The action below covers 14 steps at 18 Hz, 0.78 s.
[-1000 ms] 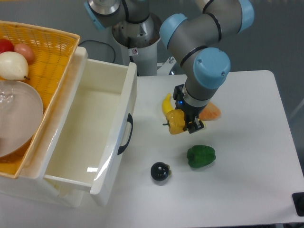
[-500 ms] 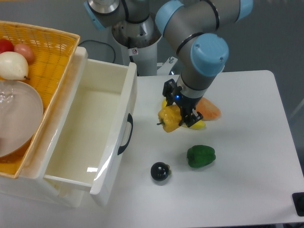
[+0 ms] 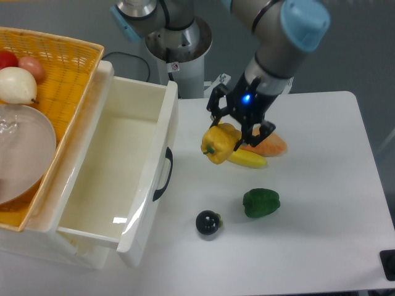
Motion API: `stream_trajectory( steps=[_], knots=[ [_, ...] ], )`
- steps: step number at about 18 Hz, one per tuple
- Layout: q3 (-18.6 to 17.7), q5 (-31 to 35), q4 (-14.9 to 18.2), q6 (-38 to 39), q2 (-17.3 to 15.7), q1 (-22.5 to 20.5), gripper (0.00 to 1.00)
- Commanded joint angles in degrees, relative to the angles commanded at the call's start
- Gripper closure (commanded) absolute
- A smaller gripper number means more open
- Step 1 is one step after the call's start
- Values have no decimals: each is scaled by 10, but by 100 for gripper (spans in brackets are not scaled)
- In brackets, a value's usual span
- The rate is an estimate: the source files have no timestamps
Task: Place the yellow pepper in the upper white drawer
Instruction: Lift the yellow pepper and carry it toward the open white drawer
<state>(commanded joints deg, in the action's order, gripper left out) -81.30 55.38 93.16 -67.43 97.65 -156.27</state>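
Observation:
The yellow pepper (image 3: pixel 218 142) is small, glossy and lobed. My gripper (image 3: pixel 231 131) is shut on it and holds it in the air above the table, just right of the drawer's front. The upper white drawer (image 3: pixel 162 140) is pulled open, deep and empty inside, with a dark curved handle (image 3: pixel 165 174) on its front. The pepper is outside the drawer, a short way right of the front wall.
A yellow banana (image 3: pixel 248 158) and an orange piece (image 3: pixel 270 145) lie under the gripper. A green pepper (image 3: pixel 261 203) and a dark round fruit (image 3: pixel 208 222) lie nearer the front. An orange-yellow woven basket (image 3: pixel 65 68) with a bowl and produce sits left of the drawer.
My gripper has lifted the yellow pepper off the table and carried it up and slightly left. The arm has risen, uncovering the banana.

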Motion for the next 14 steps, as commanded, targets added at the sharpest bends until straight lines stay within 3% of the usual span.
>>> stream_trajectory(
  steps=[3,6,14],
  knots=[
    [2,-12,-1,30,-11,5,90],
    [2,-66,-5,108,-14,11,90],
    [-26,-66,-33,164,-38,83,90]
  ],
)
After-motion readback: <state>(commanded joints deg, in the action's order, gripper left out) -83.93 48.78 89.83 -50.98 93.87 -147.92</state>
